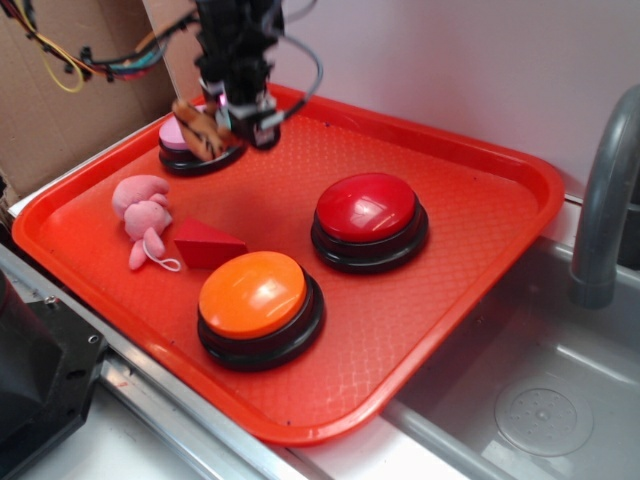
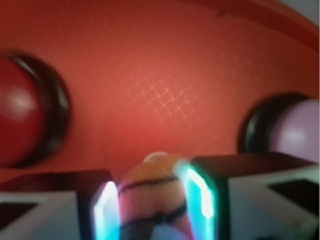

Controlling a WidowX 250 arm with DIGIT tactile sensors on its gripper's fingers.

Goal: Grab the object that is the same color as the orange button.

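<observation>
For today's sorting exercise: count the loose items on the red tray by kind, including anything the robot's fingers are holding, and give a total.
Push-buttons: 3 (orange button, red button, pink button)
Plush toys: 2 (pink plush; tiger plush, held between the fingers)
Wedge blocks: 1 (red wedge)
Total: 6

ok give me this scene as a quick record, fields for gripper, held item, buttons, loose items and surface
gripper: gripper shut on tiger plush, raised near the pink button
buttons: orange button nearest, red button mid-tray
loose items: pink plush beside red wedge block
surface: red tray next to a sink
</observation>
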